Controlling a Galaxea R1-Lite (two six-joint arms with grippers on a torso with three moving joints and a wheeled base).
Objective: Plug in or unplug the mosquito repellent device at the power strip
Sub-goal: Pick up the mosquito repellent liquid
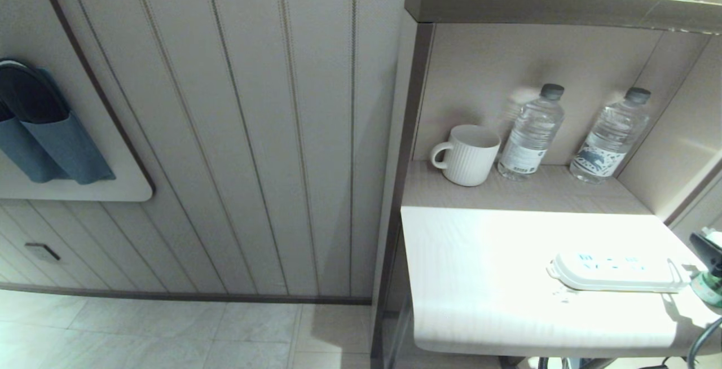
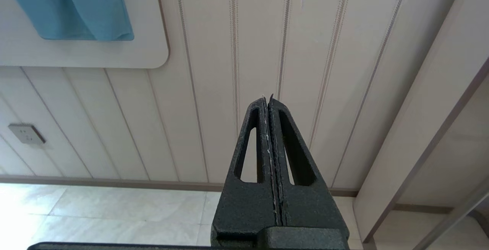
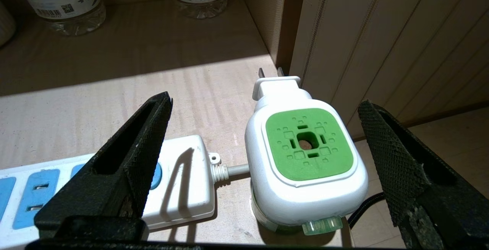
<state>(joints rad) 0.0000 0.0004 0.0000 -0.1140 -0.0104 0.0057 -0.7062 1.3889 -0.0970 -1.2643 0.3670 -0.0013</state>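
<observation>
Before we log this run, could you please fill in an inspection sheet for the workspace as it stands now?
Surface: pale wooden table top, sunlit, with a shaded shelf recess behind it.
Job's things: the mosquito repellent device stands unplugged at the table's right end, prongs bare; the power strip lies flat beside it, and the sockets in view are empty.
Clutter: white mug and two water bottles on the shelf.
Grippers: right gripper open, its fingers either side of the device, not touching it; left gripper shut, parked facing the wall.
Cables: the strip's white cord runs behind the device; a dark cable hangs off the table's right edge.
Surroundings: panelled wall, tiled floor, blue cloth, wall socket.
</observation>
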